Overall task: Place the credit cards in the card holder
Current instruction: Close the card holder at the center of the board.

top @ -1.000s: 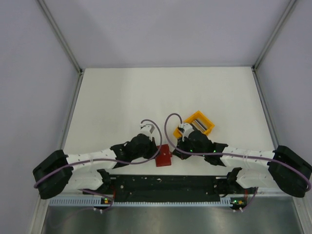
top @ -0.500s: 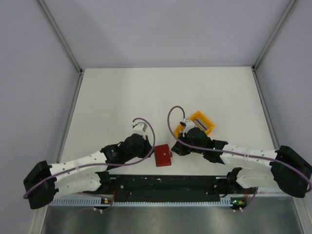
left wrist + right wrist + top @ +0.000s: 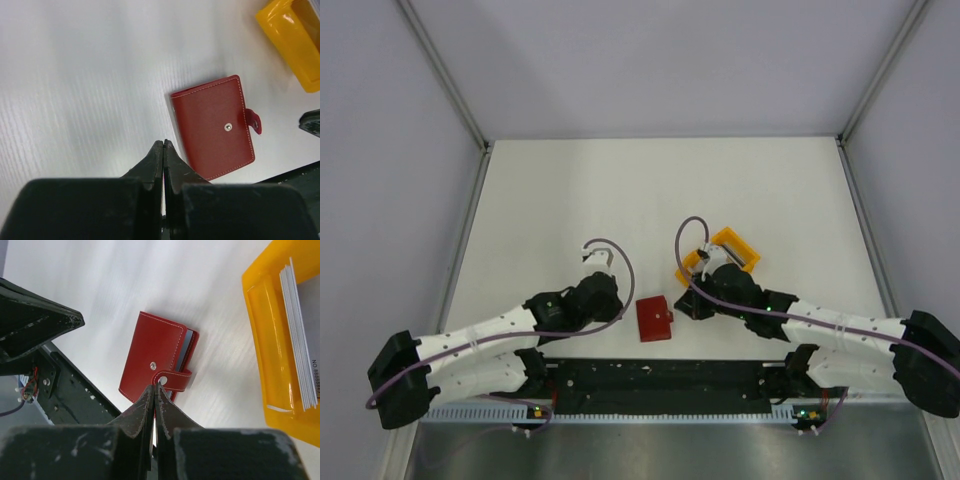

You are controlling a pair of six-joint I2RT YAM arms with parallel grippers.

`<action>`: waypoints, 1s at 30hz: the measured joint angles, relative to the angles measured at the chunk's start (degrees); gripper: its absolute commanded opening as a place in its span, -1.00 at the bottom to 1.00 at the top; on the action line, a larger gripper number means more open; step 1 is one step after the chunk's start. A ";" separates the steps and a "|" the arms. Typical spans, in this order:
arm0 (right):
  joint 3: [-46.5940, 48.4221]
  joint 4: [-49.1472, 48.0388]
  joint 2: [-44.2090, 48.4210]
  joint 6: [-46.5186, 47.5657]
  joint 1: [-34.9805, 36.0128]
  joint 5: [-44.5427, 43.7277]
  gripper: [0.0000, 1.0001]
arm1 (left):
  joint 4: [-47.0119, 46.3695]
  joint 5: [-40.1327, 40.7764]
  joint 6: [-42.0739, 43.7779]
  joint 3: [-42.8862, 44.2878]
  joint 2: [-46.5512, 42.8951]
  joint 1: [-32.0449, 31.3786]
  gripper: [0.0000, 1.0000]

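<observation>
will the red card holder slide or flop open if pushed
The card holder lies flat on the table, so it would probably slide, not tip. Its snap tab looks unfastened, so it may flop open if lifted.

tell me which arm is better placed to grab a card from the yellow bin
Right: the right claw sits beside the yellow bin holding the cards; the left claw is beyond the card holder.

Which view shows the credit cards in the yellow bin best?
Right wrist: the credit cards stand on edge, stacked inside the yellow bin, edges distinct. Top external shows only a small dark patch in the bin. Left wrist catches just a bin corner, only a sliver of the cards visible.
</observation>
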State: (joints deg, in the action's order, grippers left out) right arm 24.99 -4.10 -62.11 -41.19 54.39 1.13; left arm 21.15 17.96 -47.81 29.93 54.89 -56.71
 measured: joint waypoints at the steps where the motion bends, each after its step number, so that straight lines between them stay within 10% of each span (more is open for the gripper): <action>1: -0.04 0.11 0.61 0.00 0.00 -0.26 -0.97 | 0.66 0.48 -0.02 0.00 0.00 0.00 -1.00; 30: -2.67 1.25 3.89 0.11 -0.04 -3.02 -0.91 | 0.07 2.40 1.51 -0.50 1.53 0.00 -1.00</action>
State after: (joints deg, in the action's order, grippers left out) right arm 22.33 -2.85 -58.22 -41.08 54.35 -1.89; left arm 21.21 20.36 -46.30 29.43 56.42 -56.71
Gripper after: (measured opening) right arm 0.044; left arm 0.008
